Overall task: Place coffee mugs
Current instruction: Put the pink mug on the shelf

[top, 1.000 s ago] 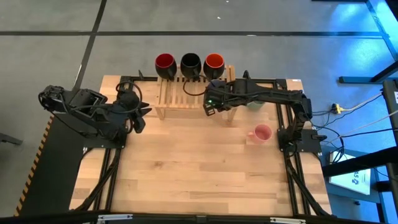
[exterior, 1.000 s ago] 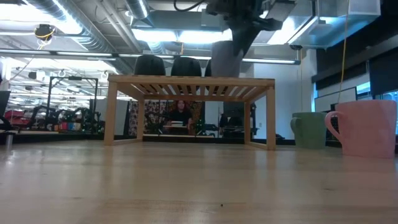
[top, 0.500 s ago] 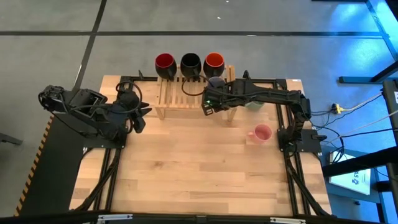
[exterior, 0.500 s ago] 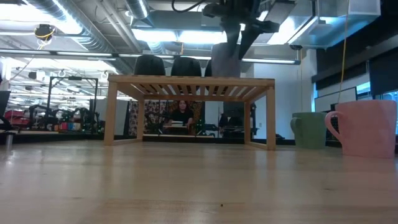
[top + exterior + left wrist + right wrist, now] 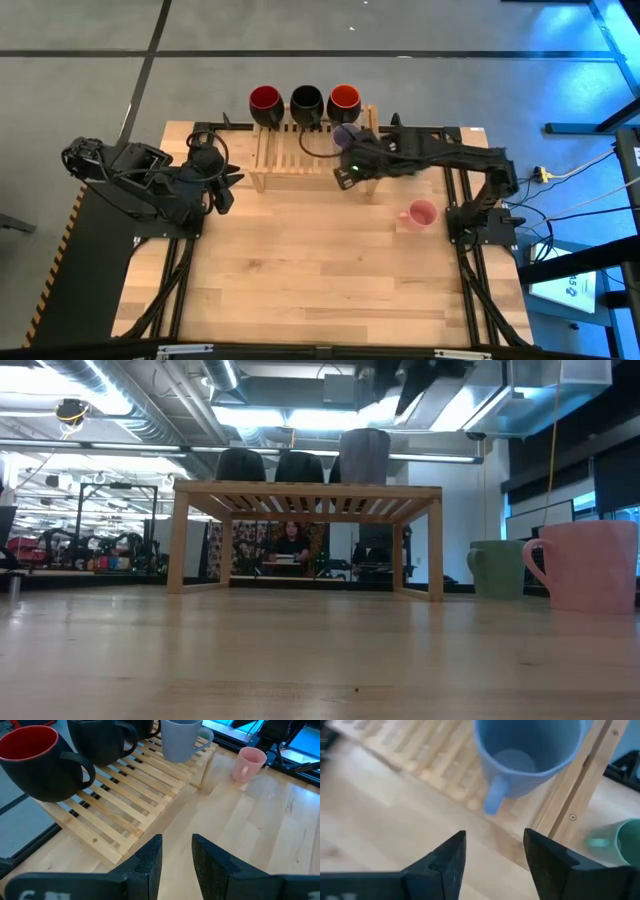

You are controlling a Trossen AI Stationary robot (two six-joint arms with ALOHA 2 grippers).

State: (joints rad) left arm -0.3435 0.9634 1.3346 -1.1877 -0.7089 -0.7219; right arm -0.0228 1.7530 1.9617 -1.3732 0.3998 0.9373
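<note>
A lavender mug stands upright on the wooden slatted rack, near its right end. My right gripper hangs open just above and on the near side of it, touching nothing. Red, black and orange mugs stand in a row along the rack's far edge. On the table right of the rack stand a pink mug and a pale green mug. My left gripper waits open at the rack's left.
The rack stands on legs at the table's far side, with a free gap under it. The near half of the wooden table lies bare. Black frame rails run along both table sides. A person sits in the room beyond.
My right gripper has opened and let go of the lavender mug, then risen and drawn back a little toward the table's right. The mug stays upright on the rack's top.
</note>
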